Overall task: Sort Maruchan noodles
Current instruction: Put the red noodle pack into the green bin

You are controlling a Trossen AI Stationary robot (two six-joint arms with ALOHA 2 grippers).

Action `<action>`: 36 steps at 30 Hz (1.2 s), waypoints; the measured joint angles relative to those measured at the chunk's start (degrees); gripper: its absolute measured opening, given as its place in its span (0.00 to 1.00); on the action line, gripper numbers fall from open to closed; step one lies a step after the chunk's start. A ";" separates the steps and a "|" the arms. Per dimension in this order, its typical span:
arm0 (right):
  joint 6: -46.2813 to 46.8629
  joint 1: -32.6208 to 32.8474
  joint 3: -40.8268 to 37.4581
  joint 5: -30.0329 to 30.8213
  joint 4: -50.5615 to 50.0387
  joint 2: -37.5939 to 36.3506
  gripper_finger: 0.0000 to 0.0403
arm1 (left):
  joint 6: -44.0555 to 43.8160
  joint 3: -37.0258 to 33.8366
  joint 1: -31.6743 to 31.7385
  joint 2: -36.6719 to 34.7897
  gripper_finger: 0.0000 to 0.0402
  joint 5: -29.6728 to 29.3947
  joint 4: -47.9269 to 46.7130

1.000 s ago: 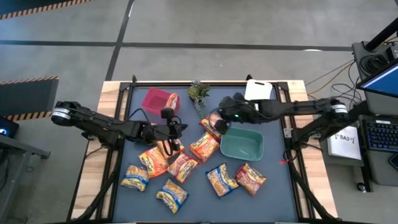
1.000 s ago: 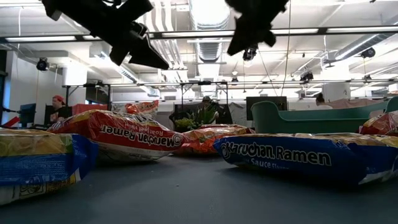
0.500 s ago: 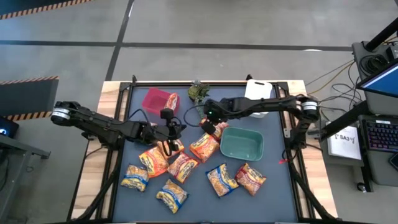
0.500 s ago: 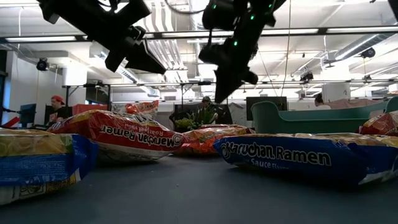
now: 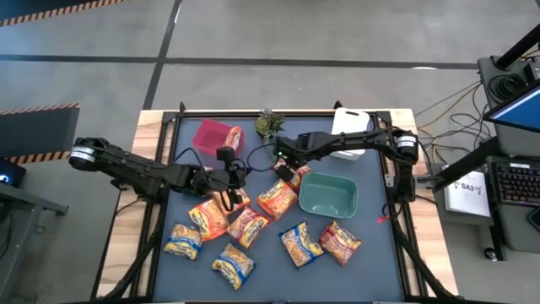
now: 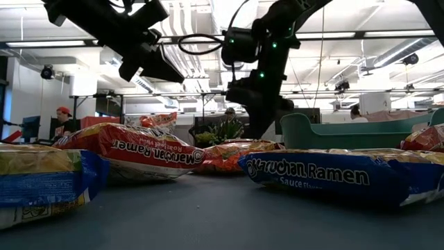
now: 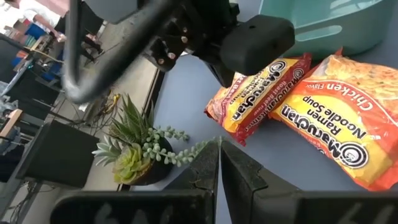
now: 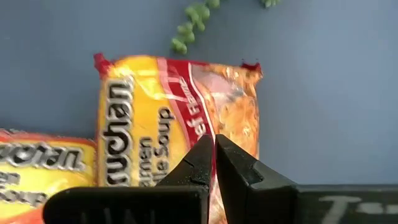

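Several Maruchan noodles packets lie flat on the dark mat. A red-trimmed one (image 5: 292,171) (image 8: 180,118) is beside the teal bin (image 5: 329,196), and an orange one (image 5: 276,199) lies near it. Another packet (image 5: 234,137) leans in the red bin (image 5: 209,135). My right gripper (image 5: 283,165) (image 8: 214,144) is shut, points steeply down and hovers just over the red-trimmed packet. My left gripper (image 5: 240,172) (image 7: 219,144) is shut and empty, held above the mat left of that packet.
A small green plant (image 5: 270,125) stands at the far edge, close to both grippers. A white board (image 5: 350,122) lies at the far right. More packets (image 5: 209,218) (image 5: 301,243) (image 5: 183,240) are spread over the near half of the mat.
My right gripper has come down and toward the table's left, tipping more steeply downward, and now hangs over the red-trimmed packet. It has stayed shut. The packets have not moved.
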 joint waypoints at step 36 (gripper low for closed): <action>-2.92 3.28 -10.43 -11.10 18.03 -11.19 0.02 | -0.27 0.59 0.07 4.15 0.00 9.51 11.60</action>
